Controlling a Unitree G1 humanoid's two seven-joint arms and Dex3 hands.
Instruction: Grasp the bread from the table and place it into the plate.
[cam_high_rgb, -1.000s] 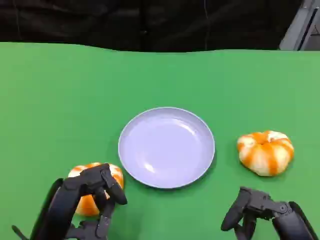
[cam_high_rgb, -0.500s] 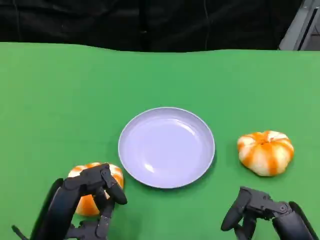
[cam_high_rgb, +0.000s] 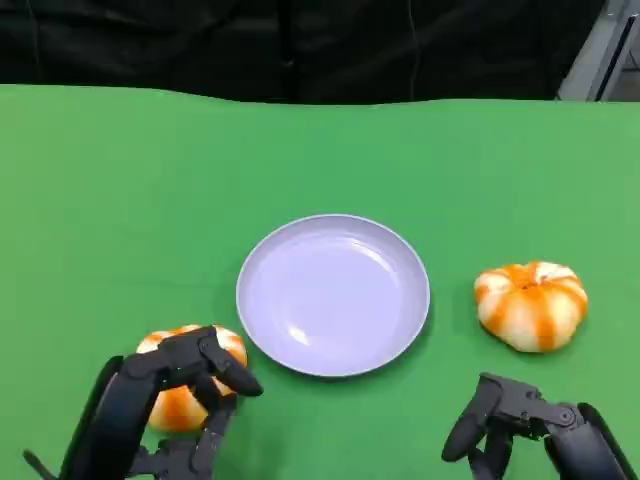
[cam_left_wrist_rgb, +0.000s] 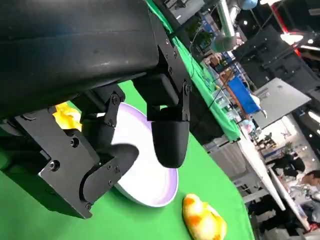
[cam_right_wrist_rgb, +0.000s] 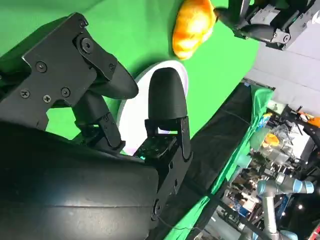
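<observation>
Two round orange-and-white breads lie on the green table. One bread (cam_high_rgb: 182, 400) sits at the front left, and my left hand (cam_high_rgb: 165, 405) hovers over it with fingers slightly apart, hiding part of it. The left wrist view shows a yellow bit of that bread (cam_left_wrist_rgb: 67, 117) between the fingers. The other bread (cam_high_rgb: 530, 303) lies right of the pale lilac plate (cam_high_rgb: 335, 295), which has nothing on it. My right hand (cam_high_rgb: 520, 425) hovers at the front right, fingers apart, short of that bread. In the right wrist view the left bread (cam_right_wrist_rgb: 192, 25) appears beside my left hand (cam_right_wrist_rgb: 265, 22).
The green cloth ends at a dark backdrop along the far edge. Between the hands lies bare green table. The left wrist view shows the plate (cam_left_wrist_rgb: 145, 180) and the right bread (cam_left_wrist_rgb: 202, 218) beyond it.
One finger of my left hand has stretched a little further right over the front-left bread. Plate, both breads and right hand have stayed put.
</observation>
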